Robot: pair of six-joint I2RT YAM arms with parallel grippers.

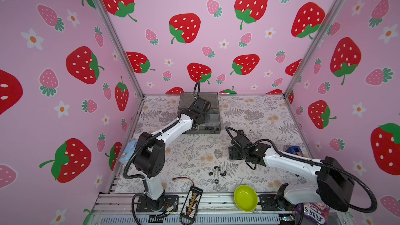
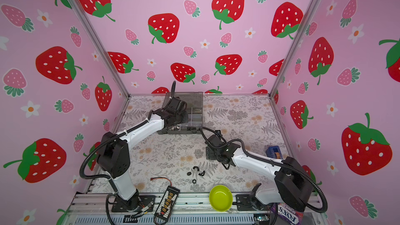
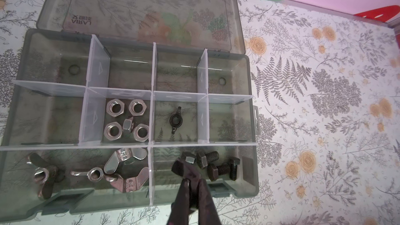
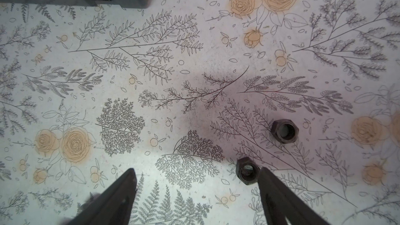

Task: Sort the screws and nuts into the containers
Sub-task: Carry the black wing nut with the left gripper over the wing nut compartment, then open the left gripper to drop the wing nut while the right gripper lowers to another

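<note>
We're on a pale tabletop printed with grey ferns and orange roses (image 1: 194,148), boxed in by pink strawberry-print walls (image 1: 184,46). Up front sit a lime-green plastic bowl (image 1: 245,198), a black charging board with yellow plugs (image 1: 191,200) and a red-and-black wire (image 1: 184,179). Small black loose pieces (image 1: 217,173) lie just behind them.

At the back is the translucent smoky-grey plastic organizer box (image 3: 249,72), lid (image 3: 140,3) flat open, our white left arm (image 1: 177,126) hiding most of it in both top views. Its compartments (image 3: 129,72) hold silver hex nuts (image 3: 126,120), a black wing nut (image 3: 175,119) next door, silver wing nuts (image 3: 116,169) and stubby black hex-head bolts (image 3: 216,165) in the row nearest us.

Left claw (image 3: 187,169) is pinched together over the bolts, a black wing nut gripped right at its tips. Right claw (image 4: 197,169) is spread wide, low over the print, holding nothing, a black hex nut (image 4: 247,170) just beside one finger (image 4: 279,193), a second black hex nut (image 4: 284,131) further out.
</note>
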